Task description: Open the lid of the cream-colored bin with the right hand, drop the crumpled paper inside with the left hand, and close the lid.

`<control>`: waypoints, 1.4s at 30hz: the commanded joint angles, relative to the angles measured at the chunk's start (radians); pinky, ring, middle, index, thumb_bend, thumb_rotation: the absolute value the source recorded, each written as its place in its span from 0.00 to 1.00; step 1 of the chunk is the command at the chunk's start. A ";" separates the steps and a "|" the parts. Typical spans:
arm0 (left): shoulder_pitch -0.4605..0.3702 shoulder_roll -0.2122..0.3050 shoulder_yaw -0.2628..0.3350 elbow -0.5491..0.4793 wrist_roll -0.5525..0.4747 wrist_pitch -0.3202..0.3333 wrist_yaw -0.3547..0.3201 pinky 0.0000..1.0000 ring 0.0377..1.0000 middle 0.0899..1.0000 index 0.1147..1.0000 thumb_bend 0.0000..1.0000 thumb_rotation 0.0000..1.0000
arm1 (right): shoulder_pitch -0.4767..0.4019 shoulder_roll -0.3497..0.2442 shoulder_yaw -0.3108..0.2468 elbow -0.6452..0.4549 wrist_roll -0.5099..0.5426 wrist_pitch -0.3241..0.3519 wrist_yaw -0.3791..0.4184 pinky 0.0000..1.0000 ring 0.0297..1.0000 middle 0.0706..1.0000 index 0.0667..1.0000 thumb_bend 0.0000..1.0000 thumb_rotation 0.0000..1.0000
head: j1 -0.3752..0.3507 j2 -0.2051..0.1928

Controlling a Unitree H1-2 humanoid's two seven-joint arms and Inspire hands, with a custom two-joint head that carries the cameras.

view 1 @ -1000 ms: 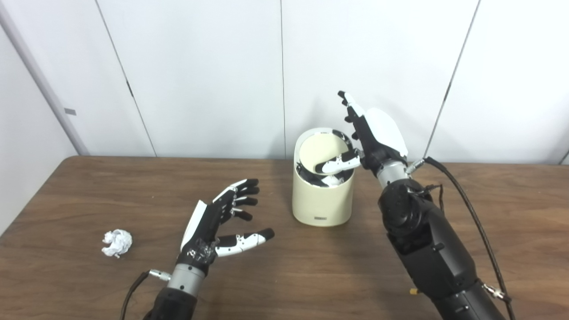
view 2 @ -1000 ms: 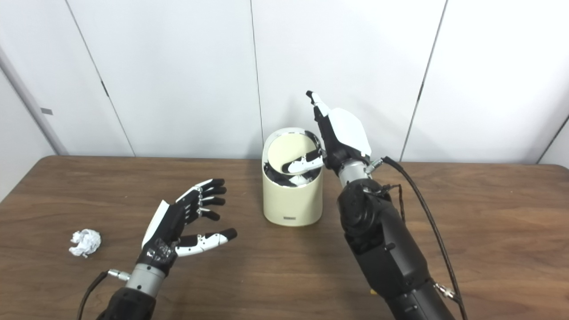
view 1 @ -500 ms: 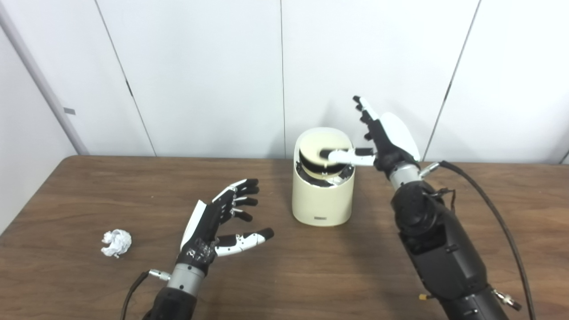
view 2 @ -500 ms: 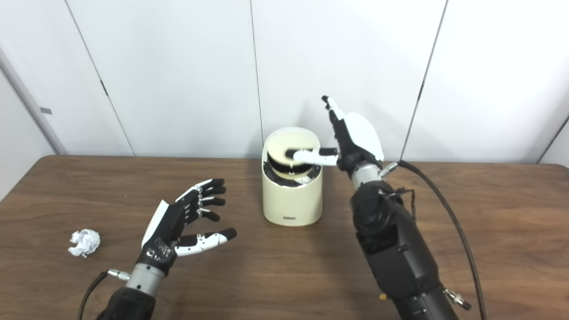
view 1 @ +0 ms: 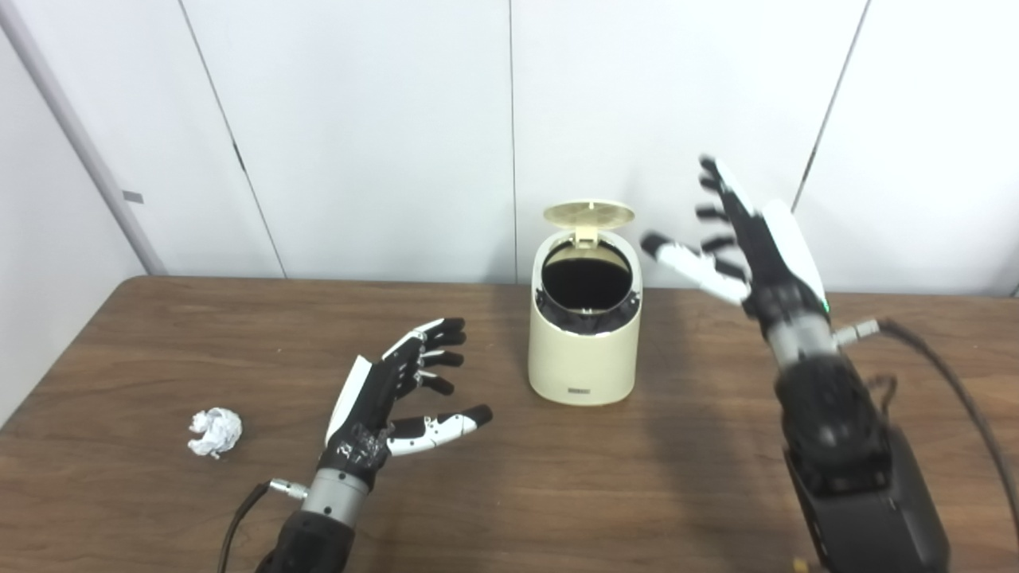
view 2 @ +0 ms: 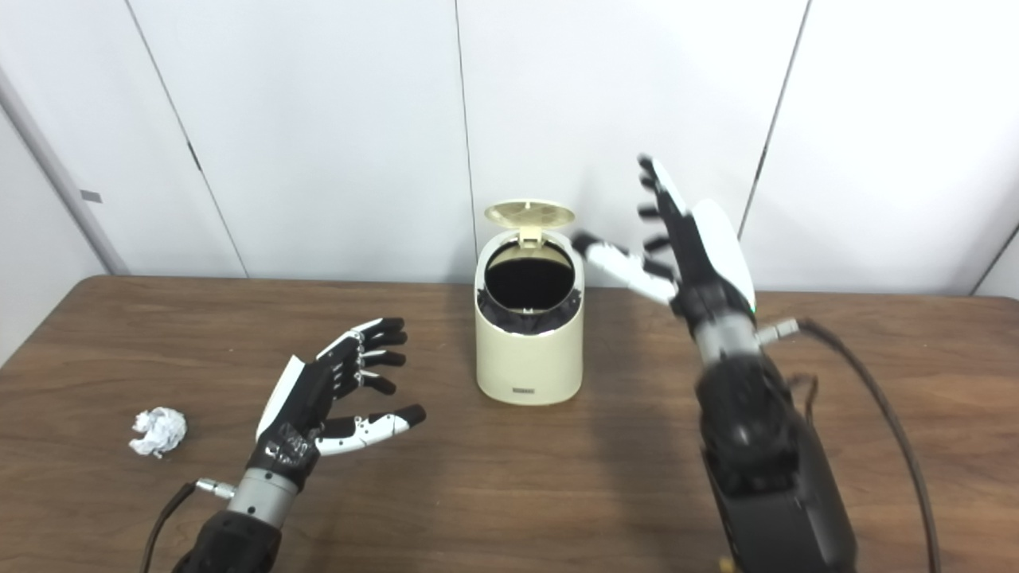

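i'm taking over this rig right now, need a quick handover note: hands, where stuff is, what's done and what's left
Right hand: open, empty, raised just right of the bin, not touching it.
Left hand: open, empty, above the table, between paper and bin.
Lid: flipped up at the back; bin mouth open and dark inside.
Crumpled paper: on the table, far left, untouched.
Done: lid opened.
Left: left hand picks up the paper, drops it in the bin; then close the lid.

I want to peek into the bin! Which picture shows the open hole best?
The right eye view: the bin's dark opening sits nearer the picture's middle, with the lid raised behind. The left eye view shows the same opening, nearly as well. Neither shows the bottom.
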 commanded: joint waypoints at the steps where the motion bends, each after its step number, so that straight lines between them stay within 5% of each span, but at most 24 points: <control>1: -0.034 0.003 0.001 -0.020 0.006 -0.032 0.012 0.60 0.74 0.79 0.82 0.72 0.09 | 0.007 -0.024 -0.017 -0.060 0.027 -0.080 -0.004 0.68 0.84 0.95 0.97 0.74 0.61 | 0.001 0.000; 9: -0.037 0.007 0.003 -0.024 0.012 -0.032 0.014 0.63 0.74 0.78 0.82 0.72 0.10 | 0.130 -0.067 -0.009 -0.136 0.081 -0.127 0.045 0.71 0.84 0.92 0.95 0.89 0.51 | 0.001 0.004; 23: -0.034 0.008 0.003 -0.028 0.009 -0.030 0.011 0.60 0.74 0.79 0.82 0.72 0.10 | 0.194 -0.077 0.021 -0.200 0.057 -0.073 0.125 0.73 0.89 0.97 0.99 0.96 0.38 | 0.032 0.011; 30: -0.029 -0.008 -0.019 -0.055 0.078 -0.004 0.023 0.57 0.73 0.78 0.81 0.73 0.11 | 0.221 -0.083 -0.005 -0.212 0.099 -0.065 0.143 0.69 0.89 0.97 0.99 0.91 0.26 | 0.263 -0.006; 34: 0.000 0.008 -0.045 -0.141 0.308 0.057 0.058 0.54 0.71 0.78 0.80 0.73 0.09 | 0.235 -0.098 -0.019 -0.234 0.114 -0.022 0.169 0.78 0.93 1.00 1.00 0.86 0.20 | 0.378 -0.038; 37: 0.027 0.024 -0.043 -0.256 0.482 0.150 0.039 0.60 0.72 0.78 0.78 0.72 0.03 | 0.235 -0.108 -0.006 -0.222 0.068 -0.050 0.149 0.82 0.93 0.99 1.00 0.86 0.25 | 0.421 -0.054; 42: 0.042 0.054 -0.002 -0.358 0.547 0.234 -0.011 0.56 0.71 0.78 0.77 0.71 0.04 | 0.228 -0.109 -0.001 -0.197 0.058 -0.078 0.135 0.84 0.95 1.00 1.00 0.85 0.31 | 0.450 -0.068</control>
